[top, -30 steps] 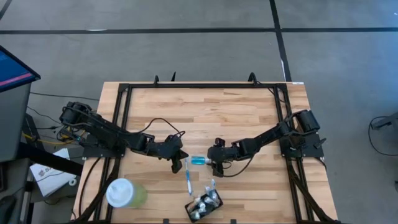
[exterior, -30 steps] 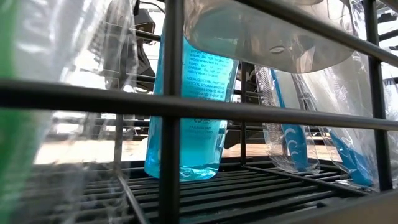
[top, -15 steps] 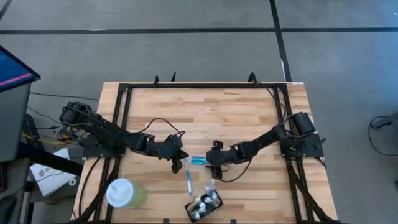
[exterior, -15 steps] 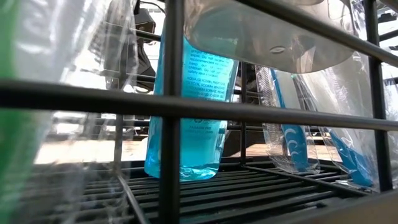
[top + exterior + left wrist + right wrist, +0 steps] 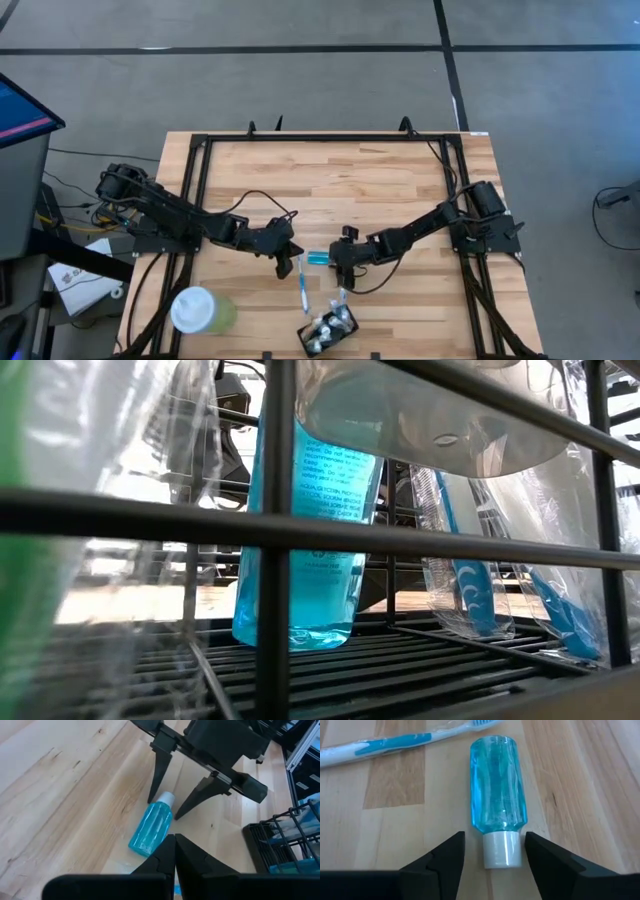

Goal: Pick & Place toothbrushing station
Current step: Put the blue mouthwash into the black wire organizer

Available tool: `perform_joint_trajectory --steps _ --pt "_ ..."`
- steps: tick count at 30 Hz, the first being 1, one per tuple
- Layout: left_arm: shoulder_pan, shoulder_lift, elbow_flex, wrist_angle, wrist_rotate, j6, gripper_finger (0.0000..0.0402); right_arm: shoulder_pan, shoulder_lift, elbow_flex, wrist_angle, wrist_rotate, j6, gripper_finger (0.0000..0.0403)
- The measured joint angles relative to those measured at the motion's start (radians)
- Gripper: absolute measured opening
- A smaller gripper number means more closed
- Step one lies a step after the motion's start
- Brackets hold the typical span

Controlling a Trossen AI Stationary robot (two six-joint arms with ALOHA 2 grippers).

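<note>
A small teal bottle (image 5: 497, 782) with a white cap (image 5: 502, 850) lies on its side on the wooden table. My right gripper (image 5: 495, 839) is open, with a finger on each side of the cap and a gap still visible on both sides. From the bottle's other end my left gripper (image 5: 175, 839) points toward its base, shut with nothing between its fingers. A wrapped blue-and-white toothbrush (image 5: 303, 288) lies flat between the bottle (image 5: 318, 259) and the black wire holder (image 5: 308, 338). The holder stands at the near edge with a blue bottle (image 5: 305, 540) and wrapped brushes (image 5: 470, 595) inside.
A pale green cup with a white lid (image 5: 200, 310) stands at the near left. A black rail frame (image 5: 200, 140) borders the tabletop. The far half of the wood is bare. In the low view the holder's bars (image 5: 275, 560) block most of the table.
My right gripper has crept a little toward the table's left, closer over the teal bottle's cap end. The bottle, the toothbrush and the holder lie where they were.
</note>
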Motion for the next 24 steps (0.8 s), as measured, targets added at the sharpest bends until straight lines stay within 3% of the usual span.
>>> perform_joint_trajectory --steps 9,18,24 --pt "0.000 0.000 0.000 0.000 0.003 0.003 0.0000 -0.008 -0.002 0.003 -0.028 -0.007 0.008 0.0153" --pt "0.000 0.000 0.000 0.000 0.004 0.003 0.0000 -0.009 0.001 0.090 -0.200 -0.017 -0.026 0.0092" --pt "0.000 0.000 0.000 0.000 0.003 0.004 0.0000 -0.009 0.002 0.130 -0.291 -0.026 -0.027 0.0100"
